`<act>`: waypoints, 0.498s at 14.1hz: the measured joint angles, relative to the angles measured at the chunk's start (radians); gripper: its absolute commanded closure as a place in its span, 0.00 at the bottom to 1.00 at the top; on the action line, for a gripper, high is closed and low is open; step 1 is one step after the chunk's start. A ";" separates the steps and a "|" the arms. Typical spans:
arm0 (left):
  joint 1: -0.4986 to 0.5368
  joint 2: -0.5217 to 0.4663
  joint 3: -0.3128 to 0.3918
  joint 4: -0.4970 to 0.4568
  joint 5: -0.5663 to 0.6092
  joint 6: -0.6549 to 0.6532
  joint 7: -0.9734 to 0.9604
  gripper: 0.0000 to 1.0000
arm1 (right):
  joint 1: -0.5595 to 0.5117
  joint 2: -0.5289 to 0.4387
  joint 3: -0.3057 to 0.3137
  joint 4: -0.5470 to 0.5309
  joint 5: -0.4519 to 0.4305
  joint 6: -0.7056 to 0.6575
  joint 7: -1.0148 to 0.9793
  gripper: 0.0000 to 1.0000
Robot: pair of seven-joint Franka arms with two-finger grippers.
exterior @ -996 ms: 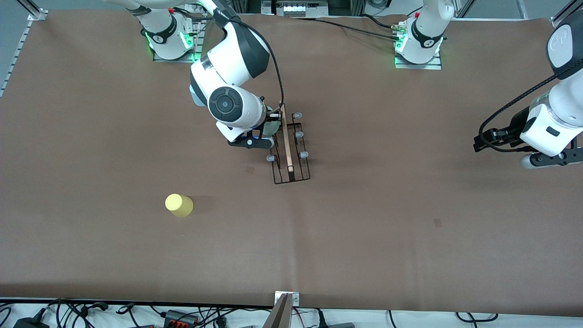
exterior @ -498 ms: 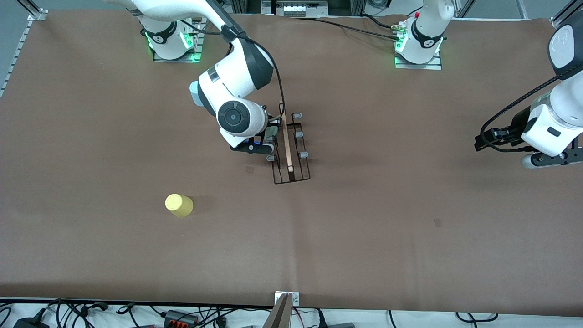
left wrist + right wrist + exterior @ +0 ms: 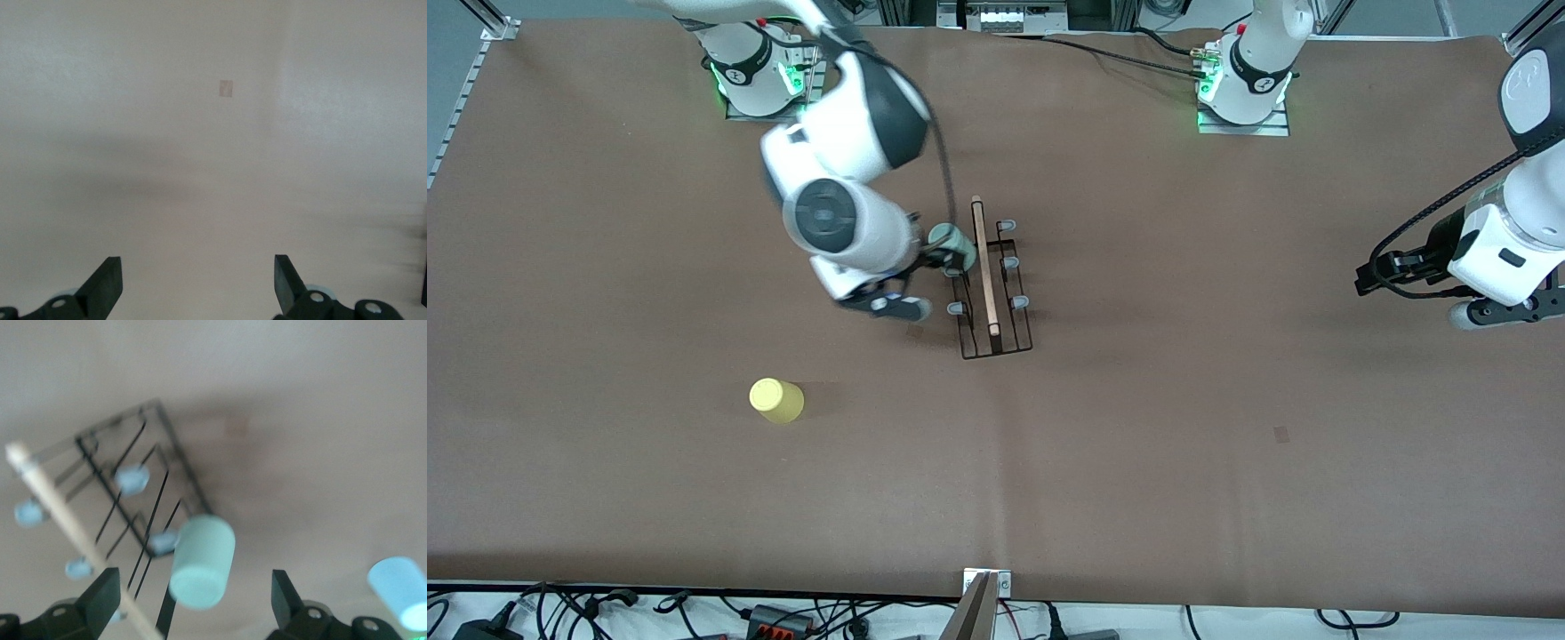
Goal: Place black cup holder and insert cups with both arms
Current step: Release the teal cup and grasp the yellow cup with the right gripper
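From the front view, the black cup holder (image 3: 989, 283) stood mid-table, its wooden rod handle (image 3: 983, 265) running along the top. And there it was: the pale green cup (image 3: 949, 241) sat upside down on a peg on the side toward the right arm's end, at the end of the rack farther from the camera. The right gripper (image 3: 911, 286) hung just beside the rack, over the table on that same side, apart from the cup. The yellow cup (image 3: 776, 400) stood upside down, well apart, nearer the camera and toward the right arm's end. The left gripper (image 3: 1376, 274) waited out over the left arm's end of the table.

Over to the left wrist view: the left gripper (image 3: 198, 285) had its jaws wide apart, nothing between them, bare brown table (image 3: 213, 167) below.

Right wrist view now: the right gripper (image 3: 190, 600) showed its jaws spread open and empty. The pale green cup (image 3: 202, 561) sat on its peg, clear of both fingers, with the rack's grey-tipped pegs (image 3: 132, 479) and rod handle (image 3: 73, 537) alongside. The light blue cup (image 3: 402, 590) stood on the table near the rack.
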 measured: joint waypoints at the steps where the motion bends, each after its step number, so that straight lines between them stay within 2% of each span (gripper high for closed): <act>1: 0.000 0.000 -0.001 0.000 0.000 0.000 0.000 0.00 | -0.012 0.001 -0.046 0.003 -0.026 0.004 -0.003 0.00; 3: 0.000 0.000 -0.001 0.000 0.000 0.000 0.000 0.00 | -0.058 0.031 -0.097 0.001 -0.074 0.071 -0.044 0.00; 7: 0.000 0.000 -0.001 0.000 0.000 0.000 -0.001 0.00 | -0.166 0.148 -0.107 0.001 -0.127 0.263 -0.189 0.00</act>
